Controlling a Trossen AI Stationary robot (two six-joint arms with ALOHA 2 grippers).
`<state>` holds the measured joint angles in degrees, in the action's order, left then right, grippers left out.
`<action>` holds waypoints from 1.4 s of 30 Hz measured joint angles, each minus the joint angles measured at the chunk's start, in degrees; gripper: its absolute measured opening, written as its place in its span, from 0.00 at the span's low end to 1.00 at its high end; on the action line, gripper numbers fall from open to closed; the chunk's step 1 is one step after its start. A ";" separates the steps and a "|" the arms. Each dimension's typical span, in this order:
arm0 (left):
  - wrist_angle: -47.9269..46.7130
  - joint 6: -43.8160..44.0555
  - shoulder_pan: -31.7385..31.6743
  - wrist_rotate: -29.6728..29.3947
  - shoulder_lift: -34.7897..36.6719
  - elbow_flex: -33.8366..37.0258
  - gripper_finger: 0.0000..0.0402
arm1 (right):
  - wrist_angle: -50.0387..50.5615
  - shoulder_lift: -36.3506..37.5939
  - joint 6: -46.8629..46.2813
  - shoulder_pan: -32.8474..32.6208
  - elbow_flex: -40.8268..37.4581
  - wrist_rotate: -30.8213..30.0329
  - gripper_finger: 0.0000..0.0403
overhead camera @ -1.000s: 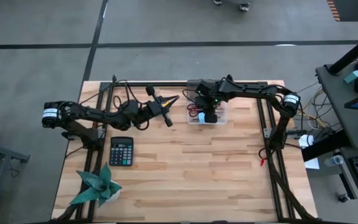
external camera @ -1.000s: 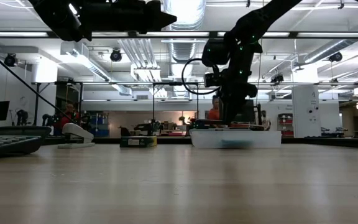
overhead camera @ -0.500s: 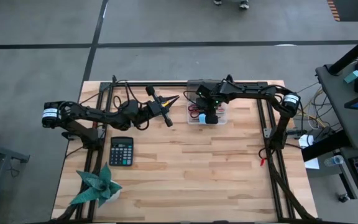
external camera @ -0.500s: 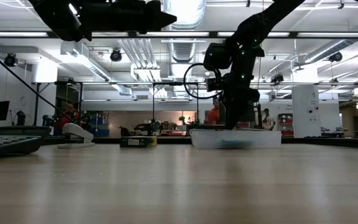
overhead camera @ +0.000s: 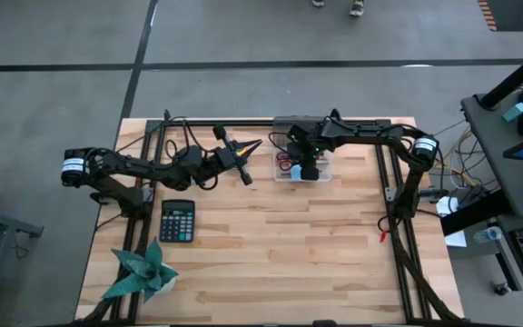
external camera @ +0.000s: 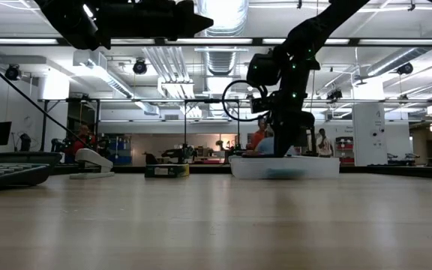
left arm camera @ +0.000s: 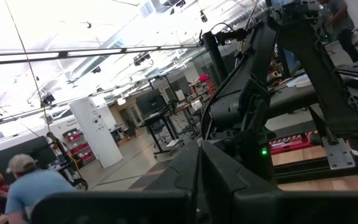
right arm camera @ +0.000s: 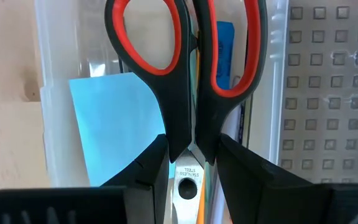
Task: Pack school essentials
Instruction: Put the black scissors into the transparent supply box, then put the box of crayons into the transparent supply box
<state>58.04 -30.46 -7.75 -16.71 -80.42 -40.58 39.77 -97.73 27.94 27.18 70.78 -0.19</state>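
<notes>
Down over the clear plastic case [overhead camera: 302, 165] at the far middle of the desk [overhead camera: 271, 254], the right hand [right arm camera: 191, 155] has its two dark fingers [right arm camera: 151, 165] closed on the red-handled scissors [right arm camera: 188, 74], pinching them at the pivot, where the steel screw shows between the fingers. The scissors' red and black loops point away from the wrist, over the inside of the case. Under them lies the light-blue square note pad [right arm camera: 114, 127], flat on the case floor, and a small blue item [right arm camera: 224, 37] shows through one handle loop; what it is cannot be told. The gridded clear lid lies open along the far side of the case. In the low view the right hand [external camera: 282, 139] hangs just above the case [external camera: 283, 166], which sits flat on the desk.

The left hand [overhead camera: 246, 174] hovers well clear of the desk, just left of the case, its fingers closed together on nothing. Nearer the front on the left lie the black calculator [overhead camera: 178, 221] and, at the left front corner, the green folded-paper plant [overhead camera: 142, 271]. People show far off in the room behind.
</notes>
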 joint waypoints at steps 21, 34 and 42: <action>0.00 -0.02 0.04 0.07 0.00 -0.02 0.00 | -1.02 0.20 -2.54 -0.02 0.00 0.03 0.38; -0.03 -0.02 0.02 0.09 0.00 -0.02 0.00 | -2.26 9.60 -11.95 -4.32 -4.25 0.20 0.36; -0.15 -0.02 -0.02 0.07 0.00 -0.02 0.00 | -17.78 19.62 -17.31 -11.26 -18.11 0.18 0.31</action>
<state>57.89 -30.48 -7.77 -16.64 -80.42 -40.60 21.99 -78.12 10.63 15.92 52.68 0.00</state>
